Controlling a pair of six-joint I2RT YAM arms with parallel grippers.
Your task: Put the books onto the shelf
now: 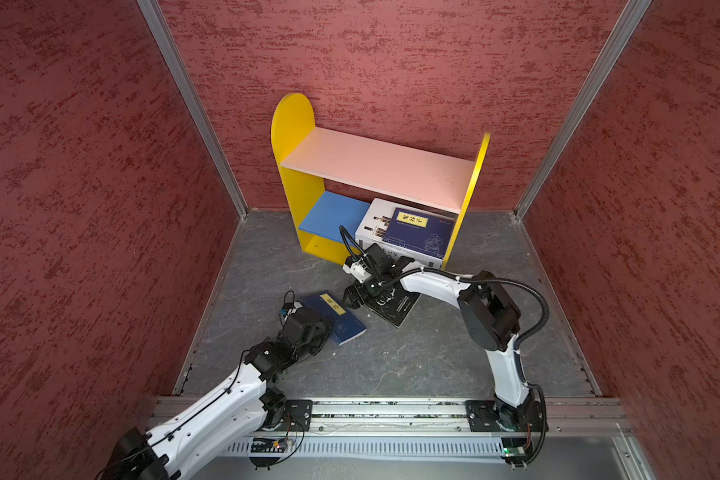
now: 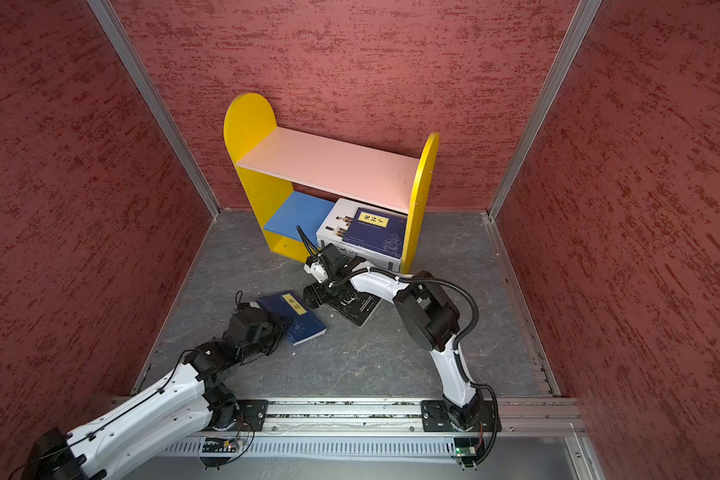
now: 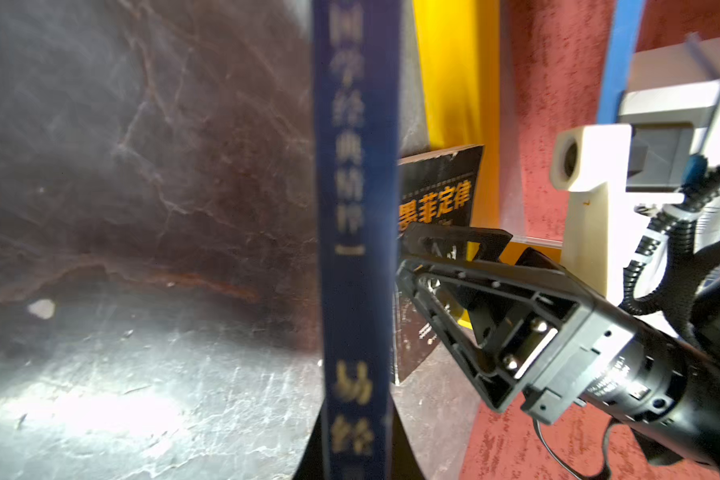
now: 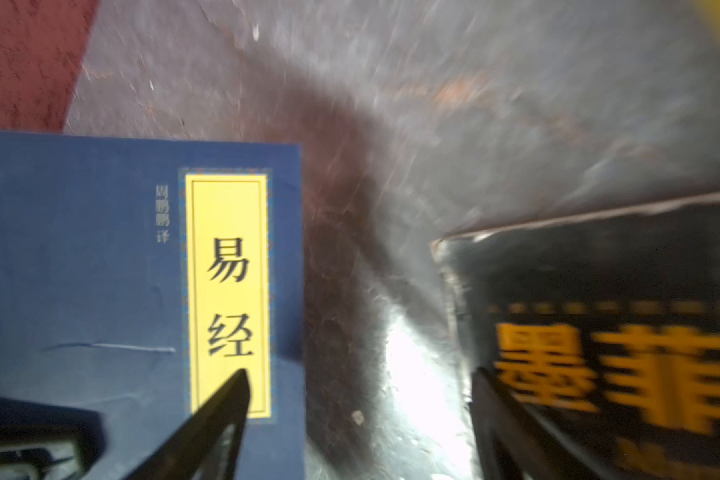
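The yellow-sided shelf (image 1: 375,166) stands at the back wall. On its blue lower board (image 1: 329,212) lies a large white book (image 1: 371,226) with a navy book (image 1: 416,232) on top. A second navy book with a yellow label (image 1: 344,320) (image 4: 100,270) is low over the floor, and my left gripper (image 1: 327,328) (image 3: 356,457) is shut on its spine edge (image 3: 356,208). A black book with orange characters (image 1: 395,309) (image 4: 599,332) lies to its right. My right gripper (image 1: 352,298) (image 4: 360,395) hangs open over the gap between these two books, holding nothing.
Red textured walls close in the grey stone floor (image 1: 412,357) on three sides. A metal rail (image 1: 391,409) carrying both arm bases runs along the front. The right arm's elbow (image 1: 489,309) rises over the floor right of the black book.
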